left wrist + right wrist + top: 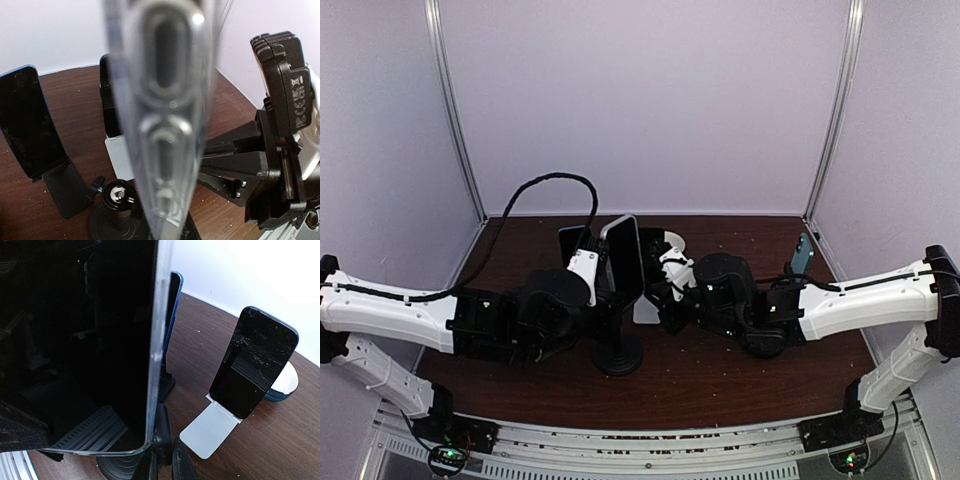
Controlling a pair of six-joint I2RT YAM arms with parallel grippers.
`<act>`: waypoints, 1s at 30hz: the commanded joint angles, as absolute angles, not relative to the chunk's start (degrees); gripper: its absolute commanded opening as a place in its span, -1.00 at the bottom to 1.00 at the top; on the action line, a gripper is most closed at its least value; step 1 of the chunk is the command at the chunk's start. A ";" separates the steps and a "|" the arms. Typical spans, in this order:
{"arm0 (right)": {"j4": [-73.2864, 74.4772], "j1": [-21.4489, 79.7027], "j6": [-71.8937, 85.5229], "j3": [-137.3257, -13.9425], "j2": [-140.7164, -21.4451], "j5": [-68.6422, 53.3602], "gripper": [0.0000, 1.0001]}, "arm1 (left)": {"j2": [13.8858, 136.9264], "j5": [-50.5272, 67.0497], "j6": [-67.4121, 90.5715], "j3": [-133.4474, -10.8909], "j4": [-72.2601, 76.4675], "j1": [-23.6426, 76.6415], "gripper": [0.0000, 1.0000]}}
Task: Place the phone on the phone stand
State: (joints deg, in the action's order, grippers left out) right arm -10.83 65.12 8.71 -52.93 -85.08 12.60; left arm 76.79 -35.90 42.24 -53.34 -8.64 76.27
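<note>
The phone [622,255], in a clear case, stands upright on edge above the black phone stand [618,352] with a round base. My left gripper [590,268] is shut on the phone. In the left wrist view the phone's edge [167,115] fills the middle and runs down between the jaws, with the stand's post [117,196] just to its left. My right gripper [658,280] is shut at the phone's other side. Its fingertips [152,467] sit at the lower corner of the phone [75,340], above the stand's base [112,469].
A cracked phone [255,362] leans on a white stand [210,430] just behind the work spot. A blue-edged phone [27,127] rests on a dark stand [62,190] at the back left. A teal object [803,255] stands by the right wall. Walls close in three sides.
</note>
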 commanded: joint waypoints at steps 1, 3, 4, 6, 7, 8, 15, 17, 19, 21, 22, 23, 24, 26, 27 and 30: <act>-17.34 63.44 10.55 -56.93 -82.77 16.37 -1.00 | 82.97 -43.74 49.76 -43.43 -44.57 76.26 -1.00; -17.29 63.44 10.50 -57.18 -82.66 14.85 -1.00 | 81.71 -43.32 47.42 -40.26 -39.56 76.82 -1.00; -17.30 63.50 10.34 -57.51 -82.77 13.73 -1.00 | 80.93 -42.15 45.12 -38.57 -35.70 77.08 -1.00; -16.96 63.74 10.10 -58.58 -83.39 12.65 -1.00 | 80.19 -38.43 39.19 -35.17 -26.27 77.50 -1.00; -17.15 63.96 9.77 -59.07 -83.71 12.40 -1.00 | 80.79 -37.13 36.77 -34.61 -23.42 77.52 -1.00; -17.19 63.98 9.68 -59.47 -84.13 12.28 -1.00 | 82.56 -36.86 35.42 -34.96 -22.96 77.53 -1.00; -16.58 64.04 9.04 -60.46 -84.45 10.28 -1.00 | 86.55 -37.44 38.11 -37.66 -27.55 77.61 -1.00; -16.49 63.90 8.24 -60.28 -83.73 9.48 -1.00 | 85.23 -37.26 41.35 -35.24 -26.58 77.76 -1.00; -15.90 63.74 7.45 -61.08 -83.79 8.01 -1.00 | 83.26 -36.47 41.72 -32.11 -23.13 77.78 -1.00; -15.47 63.81 7.92 -61.71 -84.45 6.81 -1.00 | 84.19 -35.17 40.52 -31.34 -20.67 77.90 -1.00; -15.92 63.85 8.42 -61.43 -84.68 6.27 -1.00 | 85.63 -34.63 39.69 -31.65 -19.99 78.25 -1.00; -16.31 63.97 8.78 -61.13 -84.79 6.32 -1.00 | 87.32 -34.74 38.93 -32.92 -19.88 78.82 -1.00; -16.74 64.22 8.94 -60.64 -84.78 6.59 -1.00 | 89.12 -34.86 38.22 -33.91 -19.87 79.25 -1.00; -16.98 64.65 8.96 -59.98 -84.54 7.16 -1.00 | 92.13 -34.86 36.47 -36.01 -20.18 79.68 -1.00; -17.03 64.78 8.95 -59.68 -84.34 6.88 -1.00 | 93.12 -35.02 36.22 -36.78 -20.54 79.98 -1.00; -15.72 64.78 8.26 -59.55 -84.39 5.37 -1.00 | 95.30 -34.92 38.46 -38.29 -22.85 80.78 -1.00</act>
State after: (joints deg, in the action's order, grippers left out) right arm -6.15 63.92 4.64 -57.06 -86.26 9.96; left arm 81.80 -46.39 37.32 -45.28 14.76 79.94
